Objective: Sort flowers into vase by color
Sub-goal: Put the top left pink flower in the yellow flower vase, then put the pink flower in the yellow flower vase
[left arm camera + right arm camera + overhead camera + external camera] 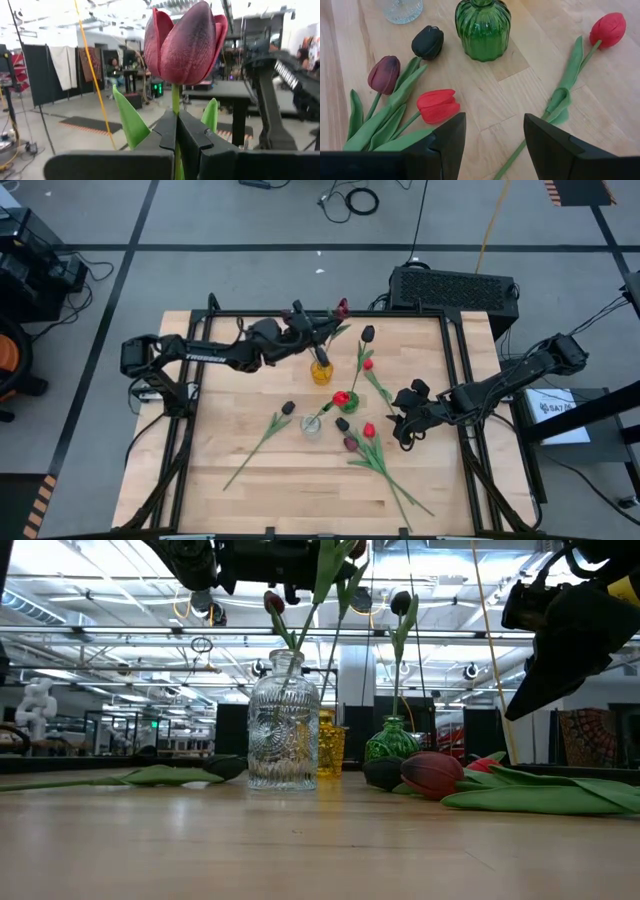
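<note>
My left gripper (320, 332) (177, 125) is over the yellow vase (321, 370) and shut on a maroon tulip (185, 42), whose head (343, 307) points toward the far edge. A red-headed tulip (273, 602) stands in the clear vase (312, 425) and a black one (368, 333) in the green vase (482, 27). Lying flat on the table are a black tulip (288, 408), a red one (607, 27), and a bundle of black (427, 42), maroon (384, 74) and red (437, 105) tulips. My right gripper (492, 135) (402, 423) hovers open above the lone red tulip's stem. My left gripper pinches the maroon tulip's stem (175, 102) just below the head between its two fingers, a leaf showing on either side. The tulip is lifted off the table. Its stem runs down toward the yellow vase (330, 745); whether the lower end is inside cannot be told.
The three vases stand close together near the table's middle. A black box (455, 288) sits beyond the far right corner. A black frame (455, 370) runs along the table's sides. Bare wood (220, 430) lies toward the left and near edges.
</note>
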Robot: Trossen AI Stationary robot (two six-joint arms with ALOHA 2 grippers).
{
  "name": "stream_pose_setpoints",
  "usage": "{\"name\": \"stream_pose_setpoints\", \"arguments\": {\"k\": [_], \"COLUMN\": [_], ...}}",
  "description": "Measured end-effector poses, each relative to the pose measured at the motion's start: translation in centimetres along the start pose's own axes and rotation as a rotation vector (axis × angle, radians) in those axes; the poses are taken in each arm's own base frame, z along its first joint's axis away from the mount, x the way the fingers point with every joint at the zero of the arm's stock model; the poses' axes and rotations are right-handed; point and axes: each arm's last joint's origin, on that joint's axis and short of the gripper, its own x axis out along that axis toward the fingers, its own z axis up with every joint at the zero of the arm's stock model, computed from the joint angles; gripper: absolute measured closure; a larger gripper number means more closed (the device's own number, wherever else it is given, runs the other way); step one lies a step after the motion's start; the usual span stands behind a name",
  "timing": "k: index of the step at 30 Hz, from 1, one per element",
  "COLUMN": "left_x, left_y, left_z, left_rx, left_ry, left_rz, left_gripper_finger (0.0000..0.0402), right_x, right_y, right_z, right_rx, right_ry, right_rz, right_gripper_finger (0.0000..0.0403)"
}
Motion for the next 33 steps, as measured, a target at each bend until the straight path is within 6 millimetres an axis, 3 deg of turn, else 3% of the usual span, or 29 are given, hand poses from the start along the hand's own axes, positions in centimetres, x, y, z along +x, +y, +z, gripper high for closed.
{"name": "stream_pose_setpoints", "arguments": {"k": [5, 13, 21, 28, 33], "left_x": [0.0, 0.0, -0.2, -1.3, -2.9], "left_y": [0.0, 0.0, -0.2, -1.1, -1.4], "left_z": [-0.6, -0.7, -1.8, -1.2, -0.2], "left_rx": [0.011, 0.013, 0.025, 0.041, 0.066], "left_ry": [0.062, 0.07, 0.187, 0.299, 0.406], "left_rz": [-0.004, -0.007, -0.02, -0.059, -0.059], "left_gripper_finger": [0.0361, 0.027, 0.0195, 0.0179, 0.0179], "right_x": [0.0, 0.0, 0.0, -0.6, -2.3], "right_y": [0.0, 0.0, 0.0, 0.2, 2.0], "right_z": [0.0, 0.0, 0.0, 0.2, 1.3], "right_rx": [0.0, 0.0, 0.0, 0.0, 0.008], "right_ry": [0.0, 0.0, 0.0, -0.026, -0.077], "right_rz": [0.0, 0.0, 0.0, 0.044, 0.174], "right_gripper_finger": [0.0211, 0.0211, 0.0211, 0.0211, 0.0211]}}
